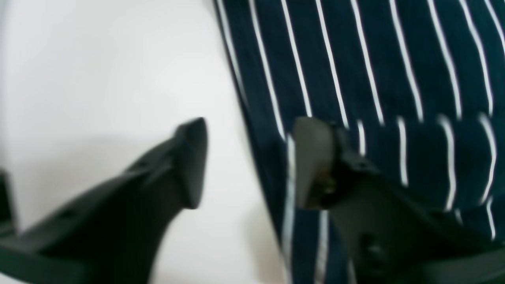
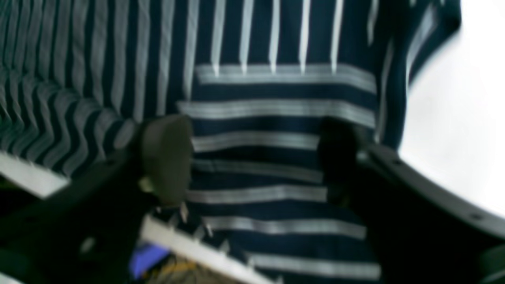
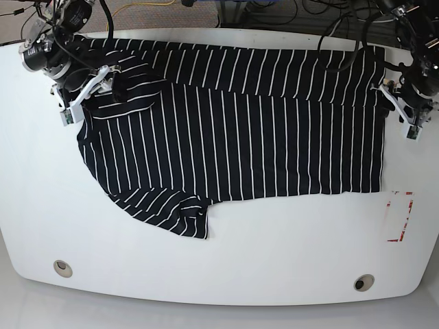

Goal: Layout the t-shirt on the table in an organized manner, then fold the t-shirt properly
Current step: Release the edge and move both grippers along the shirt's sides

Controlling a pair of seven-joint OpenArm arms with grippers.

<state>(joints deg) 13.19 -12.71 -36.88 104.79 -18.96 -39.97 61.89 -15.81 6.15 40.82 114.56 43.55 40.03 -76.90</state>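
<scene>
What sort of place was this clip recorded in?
Probably a robotics lab bench: a bare white table with grommet holes, loose cables trailing behind it, and a striped t-shirt lying between two arms.

My table (image 3: 226, 264): white, glossy | on it: striped t-shirt (image 3: 233, 147) partly folded; red-and-white sticker (image 3: 400, 216) just beside its corner

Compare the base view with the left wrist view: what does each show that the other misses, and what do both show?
Only the base view: the whole partly folded t-shirt, its lower sleeve, the red-and-white sticker, two round holes and the right tool.
Only the left wrist view: a close look at the left tool, one finger over bare table, the other over the shirt's edge.
Both: striped shirt, white table, left tool.
</scene>
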